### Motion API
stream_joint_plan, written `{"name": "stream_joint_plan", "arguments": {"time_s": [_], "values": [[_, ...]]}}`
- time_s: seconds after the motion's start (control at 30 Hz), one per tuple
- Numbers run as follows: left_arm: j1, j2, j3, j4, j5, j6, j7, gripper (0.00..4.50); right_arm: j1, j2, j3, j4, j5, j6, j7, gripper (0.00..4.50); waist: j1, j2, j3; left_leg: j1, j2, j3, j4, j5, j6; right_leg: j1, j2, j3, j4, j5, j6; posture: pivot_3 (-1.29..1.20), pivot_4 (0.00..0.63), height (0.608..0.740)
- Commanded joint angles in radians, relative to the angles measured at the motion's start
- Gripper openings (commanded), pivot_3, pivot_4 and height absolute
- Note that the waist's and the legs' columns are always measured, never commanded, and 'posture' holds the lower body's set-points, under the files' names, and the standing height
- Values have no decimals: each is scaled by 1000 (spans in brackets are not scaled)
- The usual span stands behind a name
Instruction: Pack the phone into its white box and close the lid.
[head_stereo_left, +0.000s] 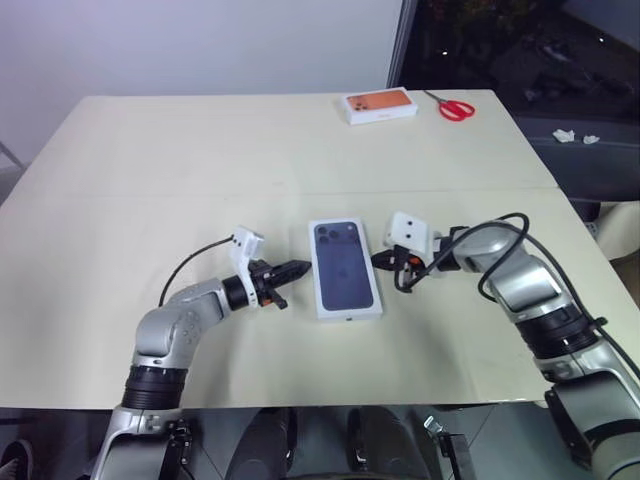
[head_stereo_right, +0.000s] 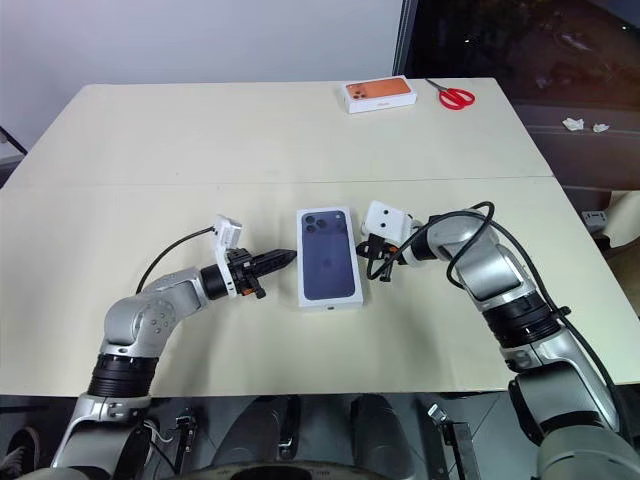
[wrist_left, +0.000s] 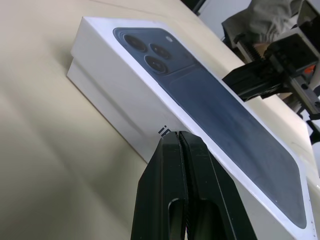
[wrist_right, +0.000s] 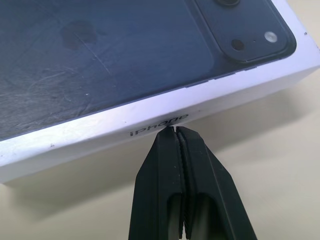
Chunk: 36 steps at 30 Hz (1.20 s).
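I press both closed grippers against the lidded box.
Left gripper (head_stereo_left: 300, 268) and right gripper (head_stereo_left: 378, 259), both empty, flank the lid (head_stereo_left: 345, 265).

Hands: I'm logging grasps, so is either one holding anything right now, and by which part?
Nothing is held. Both the left hand and right hand are shut empty, tips against opposite long sides of the closed lid.
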Motion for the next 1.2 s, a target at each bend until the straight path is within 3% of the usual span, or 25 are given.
{"name": "stream_joint_plan", "arguments": {"time_s": [0.03,0.7,1.0,1.2], "values": [[-13,-13,-23,-13,-13,-4,-16,56,-14,-1,-28,-49,29,1,19,75,-1,0,0,0,0,0,0,0,0,0,0,0,0,0,0,0,150,740],[-8,-3,-3,0,-18,-5,-4,56,-46,-31,-13,27,-63,-96,21,75,-3,0,0,0,0,0,0,0,0,0,0,0,1,0,0,0,150,740],[6,22,23,-14,-29,-5,-2,56,-66,-36,-23,22,-55,-102,45,75,-3,0,0,0,0,0,0,0,0,0,0,0,1,0,0,0,150,740],[-3,53,62,-36,-71,19,-5,56,-89,8,-63,-18,33,-19,63,75,-4,0,0,0,0,0,0,0,0,-1,0,0,1,0,0,0,150,740]]}}
